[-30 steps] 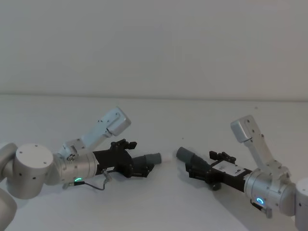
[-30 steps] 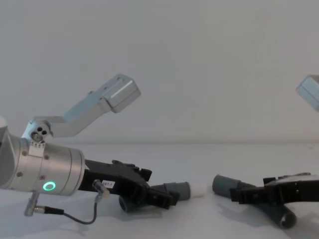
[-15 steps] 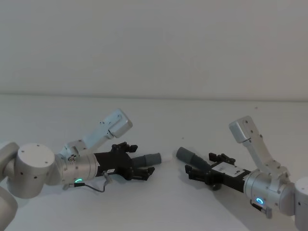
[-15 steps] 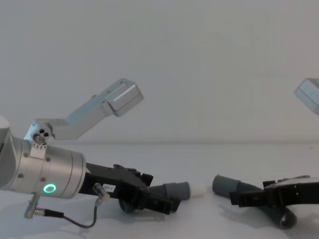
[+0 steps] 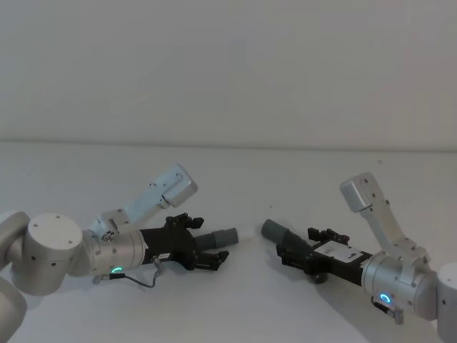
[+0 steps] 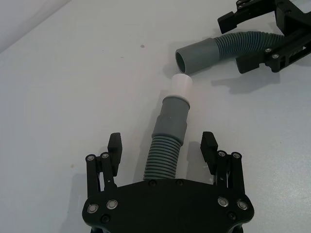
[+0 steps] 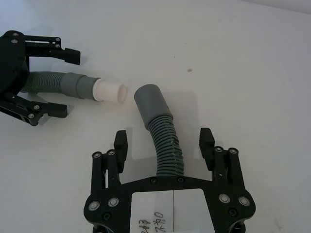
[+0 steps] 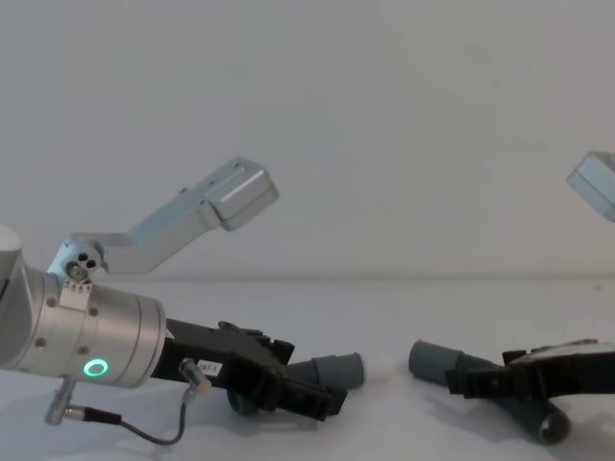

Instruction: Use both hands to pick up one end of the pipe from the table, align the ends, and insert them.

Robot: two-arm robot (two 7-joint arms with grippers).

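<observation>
Pipe pieces (image 5: pixel 225 236) lie on the table (image 6: pixel 73 73): the white-tipped piece (image 6: pixel 171 119) between the spread, untouching jaws of the left gripper (image 6: pixel 162 141), the plain piece (image 7: pixel 167 155) likewise inside the right gripper (image 7: pixel 163 137). A narrow bare strip parts the cuffs (image 7: pixel 148 104).

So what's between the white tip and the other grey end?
Nothing, just bare table. In the left wrist view a small gap parts the white tip from the plain cuff. Left pincer and right pincer are open.

Left hose (image 6: pixel 167 145) rear hidden under left gripper (image 6: pixel 162 141), right gripper (image 8: pixel 459 381) apparently edge-cropped
</observation>
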